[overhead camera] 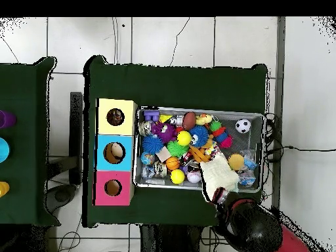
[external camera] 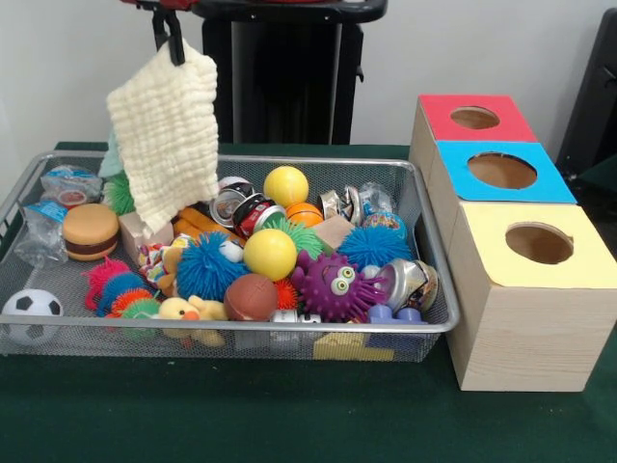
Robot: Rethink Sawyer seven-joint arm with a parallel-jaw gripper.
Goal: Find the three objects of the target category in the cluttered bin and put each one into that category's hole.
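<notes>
End effector [external camera: 174, 43] is pinching the top corner of a cream waffle-weave cloth [external camera: 166, 135], its fingers closed on the fabric, and the cloth is hanging clear above the far left part of the wire bin [external camera: 231, 330]. In the overhead view the cloth [overhead camera: 220, 176] is only overlapping the bin's edge nearest the arm.

It is looking soft and light: limp, folding under its own weight, nothing fragile about it. A pinch on one corner seems to be enough, though a cloth this floppy will likely be swinging and trailing during any carry, and it may need bunching to pass through a round hole.

Below it the bin is packed: two yellow balls [external camera: 271, 253], a purple googly-eyed spiky toy [external camera: 335, 285], blue spiky balls [external camera: 203, 267], a toy burger [external camera: 91, 231], a small soccer ball [external camera: 32, 314], crushed cans [external camera: 241, 207], a rubber duck [external camera: 185, 312].

To the right on the bench, just beside the bin, three boxes are standing in a row: the red-topped box [external camera: 474, 118] farthest, the blue-topped box [external camera: 501, 171] in the middle, the yellow-topped box [external camera: 538, 243] nearest. Overhead, something seems to be lying inside the yellow and blue holes; I cannot tell what.
</notes>
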